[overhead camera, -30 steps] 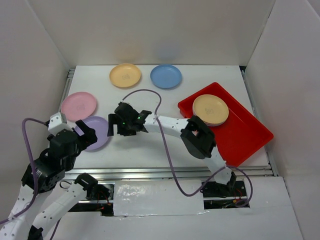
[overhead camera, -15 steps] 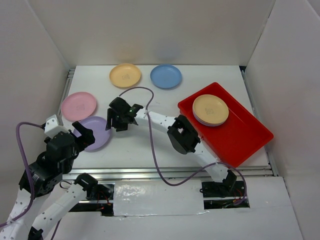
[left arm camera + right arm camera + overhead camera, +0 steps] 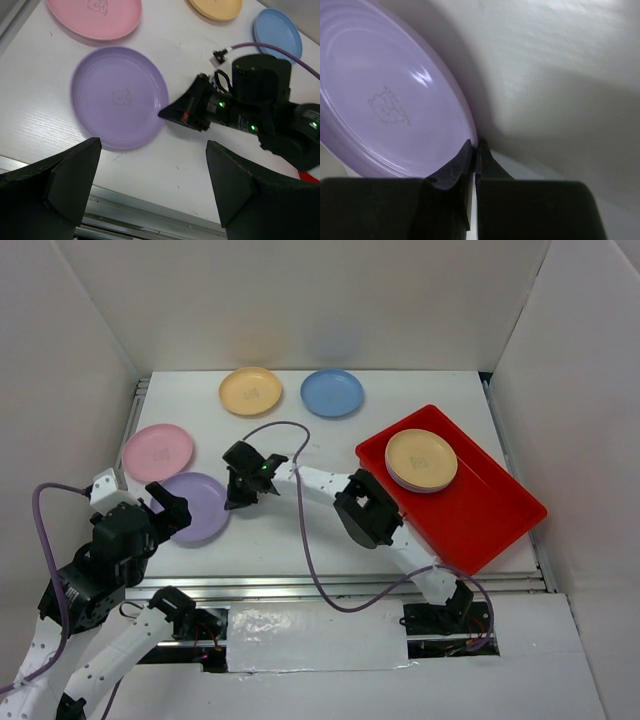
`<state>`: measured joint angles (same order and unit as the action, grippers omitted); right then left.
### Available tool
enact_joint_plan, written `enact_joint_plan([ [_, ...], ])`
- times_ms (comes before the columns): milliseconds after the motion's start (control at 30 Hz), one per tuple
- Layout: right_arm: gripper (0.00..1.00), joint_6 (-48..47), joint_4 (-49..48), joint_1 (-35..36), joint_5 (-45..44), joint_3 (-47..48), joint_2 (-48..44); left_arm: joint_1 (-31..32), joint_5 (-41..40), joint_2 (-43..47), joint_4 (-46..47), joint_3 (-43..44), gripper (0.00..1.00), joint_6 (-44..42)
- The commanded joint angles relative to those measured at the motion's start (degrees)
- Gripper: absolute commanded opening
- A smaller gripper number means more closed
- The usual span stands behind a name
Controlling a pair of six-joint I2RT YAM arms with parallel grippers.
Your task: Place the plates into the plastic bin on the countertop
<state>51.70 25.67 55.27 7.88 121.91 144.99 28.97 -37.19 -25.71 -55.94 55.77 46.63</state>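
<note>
Arm: Tabletop [image 3: 420,390] carries four loose plates: a yellow-orange plate [image 3: 250,390] and a blue plate [image 3: 332,392] at the back, a pink plate [image 3: 158,451] on my left, and the lilac plate [image 3: 119,97] nearest me. The red bin [image 3: 490,510] sits on my right and holds a small stack [image 3: 421,459].

Watcher: And your fingers?

Arm: My left fingers [image 3: 152,150] hang wide apart by the lilac plate's near edge, holding nothing. My right fingers [image 3: 474,149] are pressed together. Their tips sit low against that plate's right rim, with the rim pinched between them.

Watcher: What worries you?

Arm: The plate is shallow and lies flat, so I judge the closed tips may slide off the rim or simply shove it. A shove would send it left, toward the pink plate or under my left fingers. If the rim does lift, the slick plastic could slip off and drop back. My right arm is also stretched far across, and its cable [image 3: 260,44] could snag.
</note>
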Motion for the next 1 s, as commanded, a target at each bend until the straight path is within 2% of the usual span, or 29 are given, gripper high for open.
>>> enact_joint_plan([
  [0, 0.00, -1.9, 2.1, -0.2, -7.0, -14.6, -11.7, 0.0, 0.1, -0.2, 1.9, 0.7, 0.99, -1.0],
  [33, 0.00, -1.9, 2.0, -0.9, -7.7, -19.0, -19.8, 0.0, 0.3, -0.2, 2.1, 0.7, 0.99, -1.2],
  [67, 0.00, -2.0, 1.8, -1.8, -9.3, -23.5, -24.0, 0.0, 0.4, -0.2, 2.1, 0.7, 0.99, -1.2],
  [100, 0.00, -1.9, 1.3, -4.8, -8.9, -33.1, -27.9, -0.1, 0.4, 0.0, 2.3, 0.5, 0.99, -1.5],
  [133, 0.00, -2.0, -3.0, -6.7, -6.3, -38.7, -37.0, 0.0, 0.7, 0.0, 2.6, 0.6, 0.99, -1.6],
  [200, 0.00, -2.6, -7.5, -13.5, -3.8, -52.3, -45.6, 0.0, 0.9, -0.2, 2.8, 0.4, 0.99, -1.7],
  [233, 0.00, -3.1, -7.7, -16.3, -3.0, -55.0, -52.5, -0.1, 0.9, -0.4, 2.8, 0.5, 0.99, -2.0],
  [333, 0.00, -6.0, -3.4, -27.7, -2.9, -60.4, -62.3, -0.1, 1.3, -0.7, 3.0, 0.6, 0.99, -2.2],
  [400, 0.00, -8.3, -1.0, -34.0, -2.2, -62.4, -65.6, -0.1, 1.5, -0.4, 3.2, 0.4, 0.99, -2.3],
  [433, 0.00, -8.9, 0.0, -39.9, -2.2, -62.6, -68.0, -0.1, 1.5, 0.0, 3.2, 0.3, 0.99, -2.2],
  [633, 0.00, -12.3, 5.0, -61.0, -4.7, -62.0, -66.8, -0.1, 1.9, 0.4, 3.6, 0.1, 0.99, -2.6],
  [733, 0.00, -12.2, 2.6, -67.0, -3.0, -63.3, -66.1, -0.1, 2.5, -0.2, 4.0, 0.0, 0.99, -3.0],
  [967, 0.00, -12.5, 1.6, -71.7, -1.1, -62.8, -64.3, -0.1, 3.8, -2.1, 4.4, 0.0, 0.99, -4.1],
])
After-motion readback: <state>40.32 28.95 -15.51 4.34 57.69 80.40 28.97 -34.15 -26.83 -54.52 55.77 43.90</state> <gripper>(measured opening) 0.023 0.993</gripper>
